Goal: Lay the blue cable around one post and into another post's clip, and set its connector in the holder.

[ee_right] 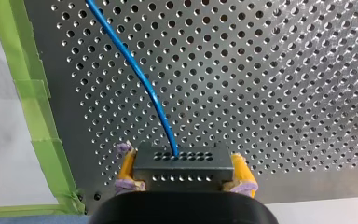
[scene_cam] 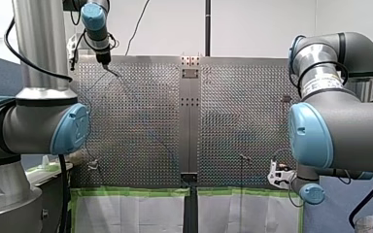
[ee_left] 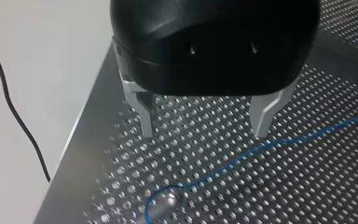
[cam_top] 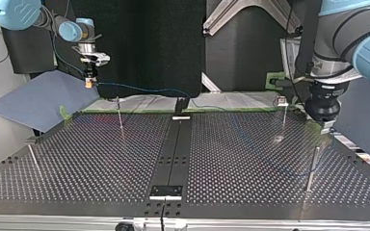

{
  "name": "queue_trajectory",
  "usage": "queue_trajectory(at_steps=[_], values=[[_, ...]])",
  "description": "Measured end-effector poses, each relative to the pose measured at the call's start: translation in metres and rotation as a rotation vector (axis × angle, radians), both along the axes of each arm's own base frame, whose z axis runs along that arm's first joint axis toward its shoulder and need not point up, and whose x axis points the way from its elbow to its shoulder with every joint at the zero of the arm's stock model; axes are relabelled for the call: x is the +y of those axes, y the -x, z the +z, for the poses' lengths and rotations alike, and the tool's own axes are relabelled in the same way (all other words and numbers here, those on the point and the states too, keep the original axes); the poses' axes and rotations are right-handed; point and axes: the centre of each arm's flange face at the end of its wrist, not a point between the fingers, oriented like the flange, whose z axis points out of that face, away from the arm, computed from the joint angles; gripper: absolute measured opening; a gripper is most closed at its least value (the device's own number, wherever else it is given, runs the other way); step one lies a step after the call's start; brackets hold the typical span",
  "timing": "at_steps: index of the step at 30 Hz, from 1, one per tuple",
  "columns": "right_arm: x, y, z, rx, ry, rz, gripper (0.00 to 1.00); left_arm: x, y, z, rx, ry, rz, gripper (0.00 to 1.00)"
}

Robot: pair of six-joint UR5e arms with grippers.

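In the right wrist view my right gripper (ee_right: 182, 169) is shut with its yellow pads on a dark perforated connector block (ee_right: 182, 159). The blue cable (ee_right: 140, 77) runs out of the block over the perforated plate. In the top view this gripper (cam_top: 90, 79) hangs above the table's far left edge, and the cable (cam_top: 144, 89) sags away to the right. My left gripper (ee_left: 204, 133), black with metal fingers, stands open just above the plate. Below it the cable (ee_left: 270, 144) loops around a blurred post (ee_left: 164, 205). In the top view my left gripper (cam_top: 323, 121) is at the right edge.
Thin posts (cam_top: 119, 114) (cam_top: 284, 111) (cam_top: 313, 166) stand on the perforated table (cam_top: 231, 159). Small fixtures (cam_top: 180, 114) (cam_top: 166, 191) sit on the centre strip. Green tape (ee_right: 30, 93) borders the plate's edge. A blue-grey panel (cam_top: 38, 98) leans at the top view's left.
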Motion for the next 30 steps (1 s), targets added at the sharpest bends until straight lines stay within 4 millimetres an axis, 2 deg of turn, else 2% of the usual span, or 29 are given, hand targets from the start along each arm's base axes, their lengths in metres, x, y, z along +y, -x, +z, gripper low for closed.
queue_trajectory(at_steps=[12,30], values=[[0.001,-0.003,0.0,-0.001,0.001,0.005,0.36,0.006,0.015,-0.005,0.106,-0.027,0.067,1.0],[0.001,-0.007,0.0,-0.009,0.001,0.012,0.36,0.006,0.017,-0.005,0.118,-0.032,0.068,1.0]])
